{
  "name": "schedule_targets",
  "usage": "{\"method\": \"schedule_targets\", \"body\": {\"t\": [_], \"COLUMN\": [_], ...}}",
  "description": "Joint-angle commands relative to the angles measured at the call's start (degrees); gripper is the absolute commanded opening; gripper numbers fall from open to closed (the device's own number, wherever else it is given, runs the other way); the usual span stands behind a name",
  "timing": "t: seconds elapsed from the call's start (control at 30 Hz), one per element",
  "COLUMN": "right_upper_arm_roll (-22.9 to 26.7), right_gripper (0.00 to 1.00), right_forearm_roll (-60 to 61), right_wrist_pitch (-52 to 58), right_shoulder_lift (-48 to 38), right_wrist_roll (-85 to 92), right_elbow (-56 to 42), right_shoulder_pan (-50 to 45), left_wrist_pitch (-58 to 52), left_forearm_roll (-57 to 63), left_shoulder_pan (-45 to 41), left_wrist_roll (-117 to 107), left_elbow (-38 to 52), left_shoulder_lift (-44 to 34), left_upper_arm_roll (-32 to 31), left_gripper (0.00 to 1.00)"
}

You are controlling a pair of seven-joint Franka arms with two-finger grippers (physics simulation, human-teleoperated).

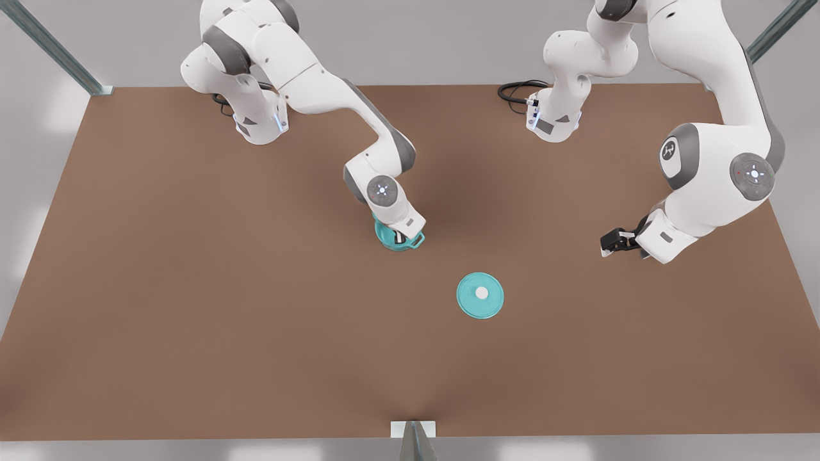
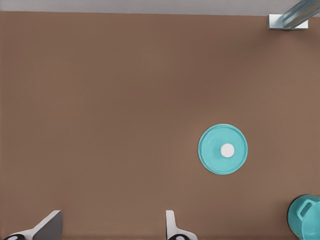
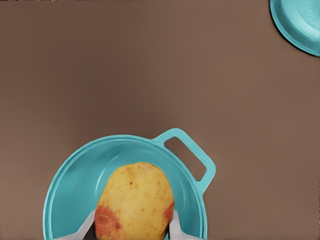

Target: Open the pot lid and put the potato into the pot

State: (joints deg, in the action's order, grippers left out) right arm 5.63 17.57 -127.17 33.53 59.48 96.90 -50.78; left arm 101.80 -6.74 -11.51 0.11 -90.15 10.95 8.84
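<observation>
**Op A:** I've got the right gripper [image 3: 132, 227] over the pot [image 3: 75, 190]. On my right wrist view its fingers [image 3: 176, 227] are closed on either side of the potato [image 3: 135, 200], which sits between them inside the pot's rim. I can't tell whether the potato touches the pot's floor.

**Op B:** Where is that in the front view?

**Op A:** Near the middle of the table [image 1: 192, 320], on the arm that reaches in from the front view's left. The wrist covers most of the pot [image 1: 386, 238] there; I can see its teal wall and one loop handle [image 1: 416, 241] poking out toward the front view's right.

**Op B:** And the pot lid?

**Op A:** The pot lid [image 1: 480, 295] is off, lying flat on the table with its white knob [image 1: 481, 292] up, near the pot but apart from it, toward the front view's right and closer to the near edge. My left wrist view has it too [image 2: 223, 149], with a bit of the pot at the corner [image 2: 304, 217].

**Op B:** Left gripper?

**Op A:** The left gripper [image 1: 612, 242] waits above the table at the front view's right, well apart from lid and pot. Its fingers [image 2: 171, 226] are spread wide with nothing between them.
</observation>
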Motion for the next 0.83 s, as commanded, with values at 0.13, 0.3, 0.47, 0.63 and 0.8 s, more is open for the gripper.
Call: {"method": "schedule_targets", "body": {"t": [0.13, 0.3, 0.47, 0.63, 0.8], "right_upper_arm_roll": [0.1, 0.1, 17.1, 42.4, 41.6], "right_gripper": [0.49, 1.00, 1.00, 1.00, 1.00], "right_forearm_roll": [-0.1, -0.1, -0.1, -0.7, -0.5], "right_wrist_pitch": [-1.8, -1.9, 16.4, 31.8, 35.2], "right_shoulder_lift": [-0.1, -0.1, -10.1, -16.7, -16.8], "right_wrist_roll": [-8.6, -9.5, -8.8, -24.6, -37.6], "right_elbow": [0.5, 0.6, -1.0, -5.3, -5.5], "right_shoulder_pan": [-0.1, -0.4, 0.5, 4.0, 3.5], "left_wrist_pitch": [0.0, 0.1, 0.1, 0.5, 0.6], "left_forearm_roll": [0.1, 0.1, 0.1, -0.1, -0.6], "left_shoulder_pan": [0.0, 0.0, 0.0, -0.1, 0.1], "left_wrist_roll": [-0.2, -0.2, -0.2, 0.7, 0.7], "left_elbow": [0.1, 0.0, 0.6, 2.3, 2.3], "left_shoulder_lift": [0.0, 0.0, 0.2, 0.8, 0.9], "left_upper_arm_roll": [0.0, 0.0, 0.0, 0.0, 0.0], "left_gripper": [1.00, 1.00, 1.00, 1.00, 1.00]}}
